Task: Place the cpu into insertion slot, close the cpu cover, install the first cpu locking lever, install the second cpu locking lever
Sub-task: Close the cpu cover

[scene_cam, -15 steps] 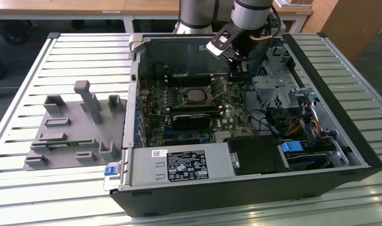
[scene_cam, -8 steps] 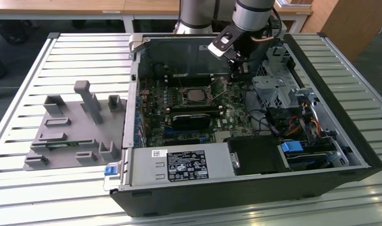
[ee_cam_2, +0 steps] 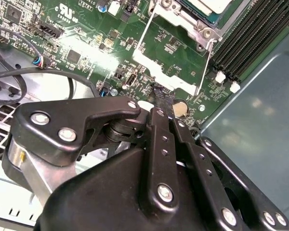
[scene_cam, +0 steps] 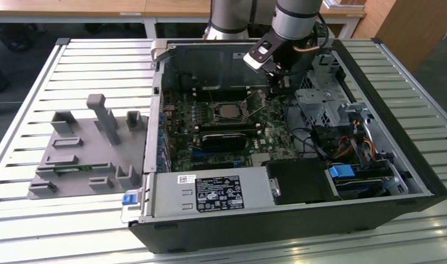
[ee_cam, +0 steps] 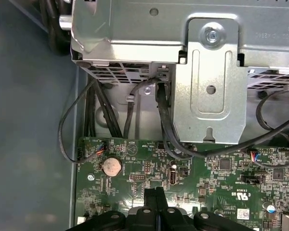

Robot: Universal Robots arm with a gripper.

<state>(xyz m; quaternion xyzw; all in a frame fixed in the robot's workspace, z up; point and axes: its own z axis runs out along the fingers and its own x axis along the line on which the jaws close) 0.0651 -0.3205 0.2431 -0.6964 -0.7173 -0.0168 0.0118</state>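
Note:
The cpu (scene_cam: 229, 111) lies flat in the insertion slot (scene_cam: 215, 105) in the middle of the green motherboard; its silver top (ee_cam_2: 204, 6) also shows in the second wrist view. The cpu cover (ee_cam_2: 178, 83) is swung open, standing away from the socket, with thin wire levers (ee_cam_2: 209, 62) along its sides. My gripper (scene_cam: 277, 91) hangs over the board on the exterior view's right of the socket. Its black fingers are shut together, tips (ee_cam_2: 163, 96) right at the cover's free edge. I cannot tell whether they pinch it. In the first wrist view the gripper (ee_cam: 156, 204) points down at the board.
A metal drive cage (ee_cam: 209, 91) and black cables (ee_cam: 164, 125) crowd the space beside the arm. A coin battery (ee_cam: 111, 166) sits near the fingertips. Memory slots (ee_cam_2: 250, 33), a black card (scene_cam: 223, 140) and the power supply (scene_cam: 208, 195) lie inside the case. A grey fixture plate (scene_cam: 84, 148) rests outside.

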